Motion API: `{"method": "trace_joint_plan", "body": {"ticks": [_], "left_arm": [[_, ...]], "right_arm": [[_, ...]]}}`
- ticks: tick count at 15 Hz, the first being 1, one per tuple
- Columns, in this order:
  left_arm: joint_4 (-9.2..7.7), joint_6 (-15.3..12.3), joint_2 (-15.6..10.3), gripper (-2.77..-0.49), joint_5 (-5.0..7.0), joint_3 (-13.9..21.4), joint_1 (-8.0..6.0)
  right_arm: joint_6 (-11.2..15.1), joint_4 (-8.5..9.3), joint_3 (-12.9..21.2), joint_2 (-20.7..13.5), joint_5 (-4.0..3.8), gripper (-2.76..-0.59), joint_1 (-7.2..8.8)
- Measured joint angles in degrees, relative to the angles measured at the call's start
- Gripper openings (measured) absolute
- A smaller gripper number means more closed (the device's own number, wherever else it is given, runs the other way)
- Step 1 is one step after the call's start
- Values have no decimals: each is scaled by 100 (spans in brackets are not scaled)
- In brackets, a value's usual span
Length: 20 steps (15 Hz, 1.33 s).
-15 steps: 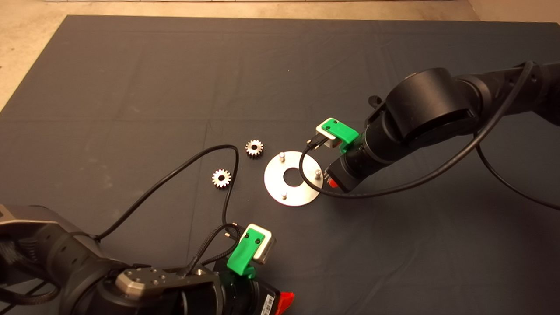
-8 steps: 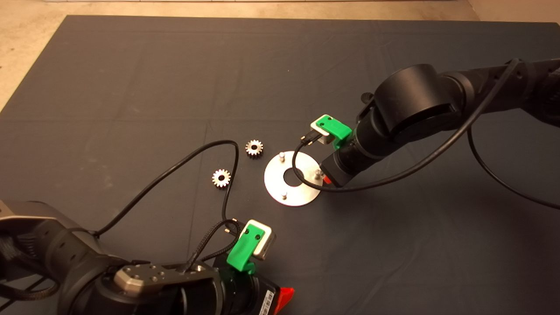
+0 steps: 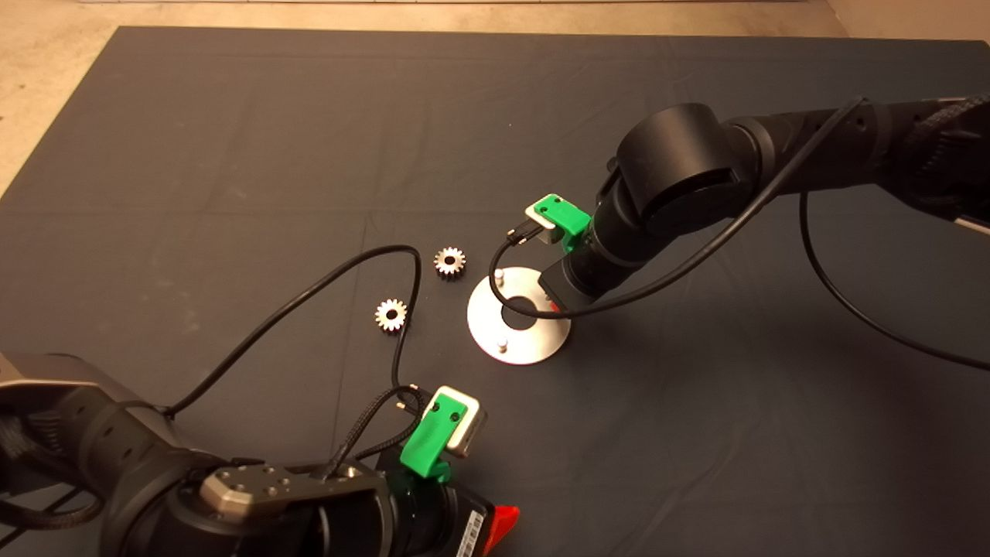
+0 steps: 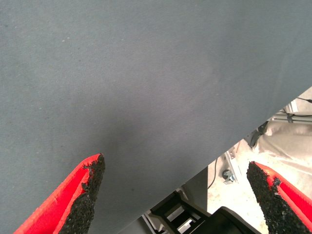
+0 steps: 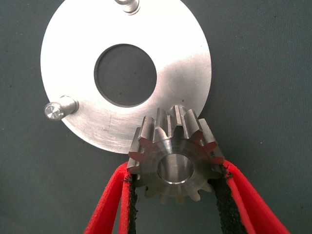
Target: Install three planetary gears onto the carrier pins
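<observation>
The shiny round disc (image 3: 483, 321) lies mid-mat with two carrier pins (image 3: 500, 274) showing; the third is hidden under my right gripper (image 3: 551, 298). In the right wrist view the right gripper (image 5: 175, 170) is shut on a planetary gear (image 5: 168, 146), held flat over the disc (image 5: 73, 48) at its rim. Two pins (image 5: 61, 108) stand bare there; something silvery shows in the gear's bore. Two more gears (image 3: 449, 261) (image 3: 391, 315) lie on the mat left of the disc. My left gripper (image 3: 503, 522) is parked at the mat's front edge, open (image 4: 175, 165).
The left arm's black cable (image 3: 325, 282) loops over the mat between the two loose gears. The right arm's cable (image 3: 510, 305) hangs over the disc. Past the mat's edge the floor and a stand (image 4: 229, 173) show.
The right arm has moved left with the gear, from beside the disc's right rim to over its right pin, which it now covers. The left arm and loose gears have not moved.
</observation>
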Motion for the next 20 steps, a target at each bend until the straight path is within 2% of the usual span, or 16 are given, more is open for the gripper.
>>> {"method": "trace_joint_plan", "body": {"ticks": [4,8,15,20], "left_arm": [[0,0,0,-120,0,0,0],[0,1,0,-120,0,0,0],[0,0,2,-120,0,0,0],[0,0,4,-120,0,0,0]], "right_arm": [[-2,0,-89,0,-5,-247,-21],[-22,0,-141,2,-5,-247,-137],[-171,0,-293,2,-2,-247,-230],[-238,0,-389,2,-2,-247,-234]]}}
